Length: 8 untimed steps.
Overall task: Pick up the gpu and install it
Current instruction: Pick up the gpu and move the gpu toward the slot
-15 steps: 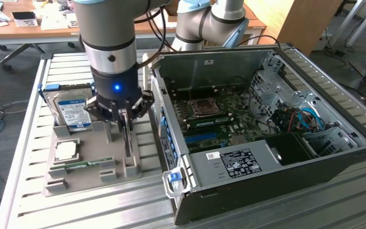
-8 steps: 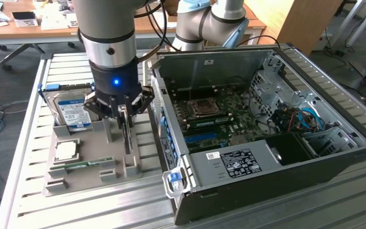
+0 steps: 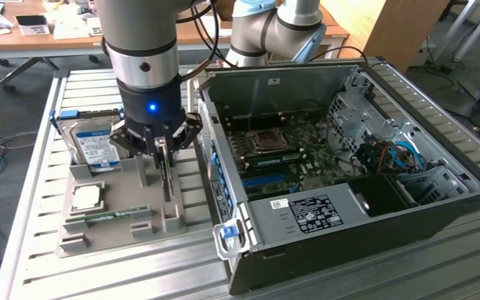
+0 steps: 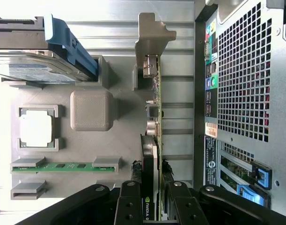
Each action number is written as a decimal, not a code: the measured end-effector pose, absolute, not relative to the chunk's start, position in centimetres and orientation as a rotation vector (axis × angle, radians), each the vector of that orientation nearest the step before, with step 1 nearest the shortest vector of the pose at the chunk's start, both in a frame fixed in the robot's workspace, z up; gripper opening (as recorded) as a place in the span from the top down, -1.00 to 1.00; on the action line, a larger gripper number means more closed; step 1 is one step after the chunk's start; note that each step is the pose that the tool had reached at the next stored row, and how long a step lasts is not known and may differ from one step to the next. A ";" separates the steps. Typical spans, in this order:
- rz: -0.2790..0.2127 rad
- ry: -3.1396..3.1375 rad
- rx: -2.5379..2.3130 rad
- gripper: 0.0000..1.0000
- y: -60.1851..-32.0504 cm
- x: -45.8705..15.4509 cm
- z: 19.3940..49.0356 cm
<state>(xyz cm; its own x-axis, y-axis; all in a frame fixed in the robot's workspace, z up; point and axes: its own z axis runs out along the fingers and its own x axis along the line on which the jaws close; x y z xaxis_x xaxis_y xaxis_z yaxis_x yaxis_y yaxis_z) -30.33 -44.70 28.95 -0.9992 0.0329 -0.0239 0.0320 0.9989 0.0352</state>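
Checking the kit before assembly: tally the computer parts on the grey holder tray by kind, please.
Silver hard drive with blue-white label: 1
Silver square processor chip: 1
Slim green memory stick: 1
Green gpu card with black fan cover: 0
Total: 3
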 end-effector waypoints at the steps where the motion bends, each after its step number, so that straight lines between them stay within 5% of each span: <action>1: 0.054 3.116 0.051 0.47 -44.7 -30.3 29.0; 8: 0.054 3.116 0.051 0.47 -44.7 -30.3 29.5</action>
<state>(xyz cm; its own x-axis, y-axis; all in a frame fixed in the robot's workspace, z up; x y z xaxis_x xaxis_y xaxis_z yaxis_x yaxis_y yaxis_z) -30.33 -44.70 29.53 -0.9992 0.0329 -0.0239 0.0320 0.9989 0.0351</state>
